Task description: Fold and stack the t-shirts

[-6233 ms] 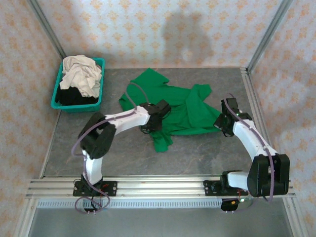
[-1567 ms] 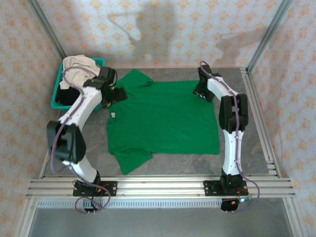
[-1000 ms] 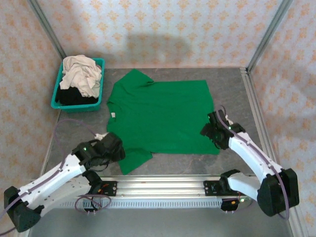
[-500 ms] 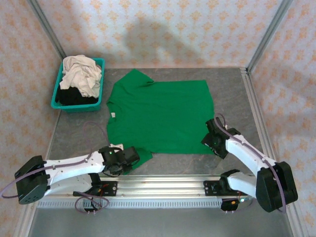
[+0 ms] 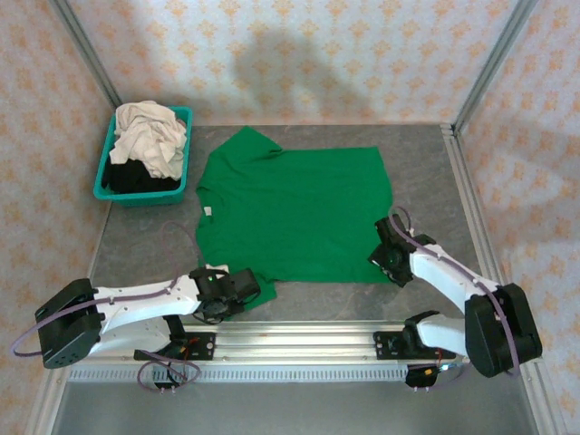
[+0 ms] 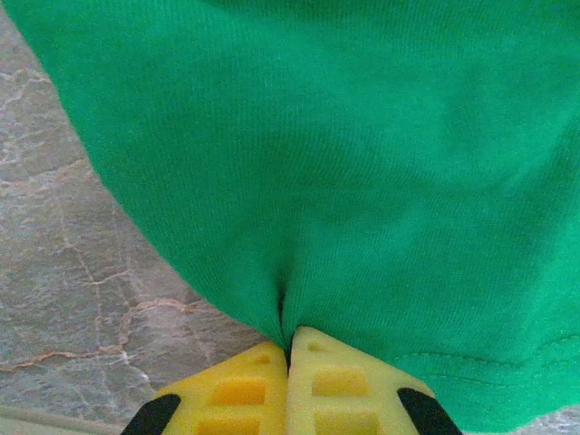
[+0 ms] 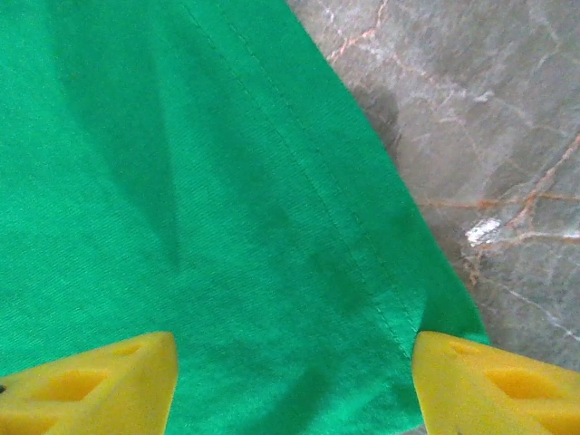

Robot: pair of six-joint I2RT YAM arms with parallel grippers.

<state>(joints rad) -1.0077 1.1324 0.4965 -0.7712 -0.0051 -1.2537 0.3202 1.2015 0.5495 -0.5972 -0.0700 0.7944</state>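
1. Beside the teal basket [image 5: 142, 195], on its right, a green t-shirt [image 5: 290, 213] lies spread flat on the grey stone-patterned table [image 5: 145, 240]. Its collar end faces the basket and its hem points away to the right.
2. Inside the basket a crumpled cream-white t-shirt [image 5: 149, 136] is heaped on a black t-shirt [image 5: 125, 178].
3. Well nearer the arm bases than the basket, and a little to its right, the left gripper [image 5: 239, 286] sits at the edge of the shirt's near sleeve.
4. In the left wrist view its yellow fingers [image 6: 240, 390] are pressed together. A small pleat of the green t-shirt [image 6: 344, 136] is pinched between the tips of the left gripper [image 6: 290, 337], with bare table to the left.
5. Far to the right of the basket and nearer the bases, the right gripper [image 5: 388, 256] rests over the shirt's near hem corner.
6. The right wrist view shows its yellow fingers [image 7: 100, 381] spread wide apart, one over cloth and one at the hem's edge. The right gripper [image 7: 294, 353] straddles the green t-shirt [image 7: 181, 181] without closing on it.
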